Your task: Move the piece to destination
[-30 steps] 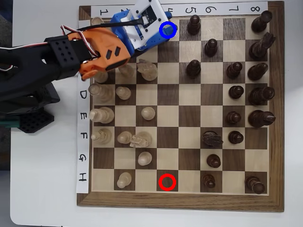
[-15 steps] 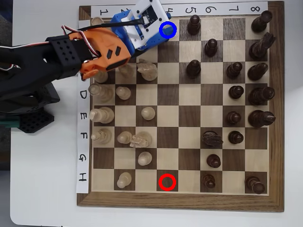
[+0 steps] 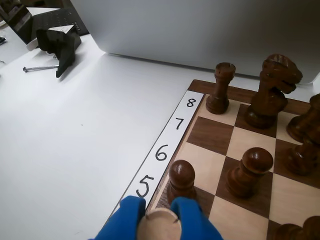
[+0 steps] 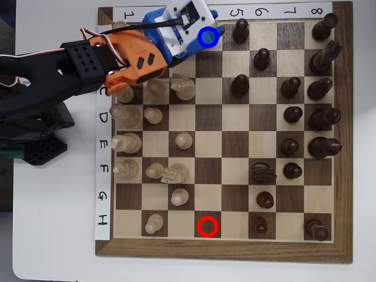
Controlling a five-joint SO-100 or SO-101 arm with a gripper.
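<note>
1 piece (image 3: 159, 224) clamped in end effector (image 3: 159, 220), over chessboard (image 4: 223, 251) edge.

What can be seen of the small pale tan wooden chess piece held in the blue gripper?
Only the rounded top of the small pale tan wooden chess piece shows, at the bottom edge of the wrist view. It looks like smooth, light, unpainted wood. The two blue fingers of the gripper press against it from either side. Its body and base are out of frame, so contact with the board cannot be judged. A dark brown pawn stands just beyond it. In the overhead view the gripper hides it.
</note>
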